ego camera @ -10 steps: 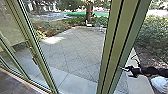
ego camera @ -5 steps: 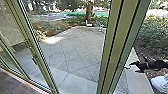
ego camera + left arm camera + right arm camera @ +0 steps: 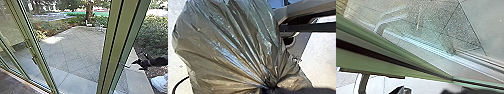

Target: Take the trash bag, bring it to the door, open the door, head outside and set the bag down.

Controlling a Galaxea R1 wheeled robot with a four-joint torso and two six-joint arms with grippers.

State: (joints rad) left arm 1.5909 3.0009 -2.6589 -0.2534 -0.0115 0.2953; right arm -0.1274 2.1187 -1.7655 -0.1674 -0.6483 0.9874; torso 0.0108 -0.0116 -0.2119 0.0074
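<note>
In the head view, my right gripper [image 3: 136, 65] stands open just to the right of the metal door handle [image 3: 125, 65], with a small gap between them. The handle sits on the green door frame [image 3: 112, 47]. From the right wrist, the gripper [image 3: 423, 90] is dark beside the door frame [image 3: 386, 63] and a metal handle [image 3: 364, 82]. The trash bag [image 3: 225, 47], grey-brown and translucent, fans out in folds from a tight neck in the left wrist view. My left gripper [image 3: 270, 87] is shut on that gathered neck; its tips are hidden in the plastic.
Beyond the glass lies a paved patio [image 3: 77, 50], with planting and a tree trunk [image 3: 89, 11] behind it. Another green frame [image 3: 37, 55] leans at the left. Bushes [image 3: 155, 32] line the right side. A white shape [image 3: 160, 83] is at lower right.
My right gripper has shifted rightward and slightly up, away from the handle, and more of the handle is visible. The door and the camera's view have stayed the same.
</note>
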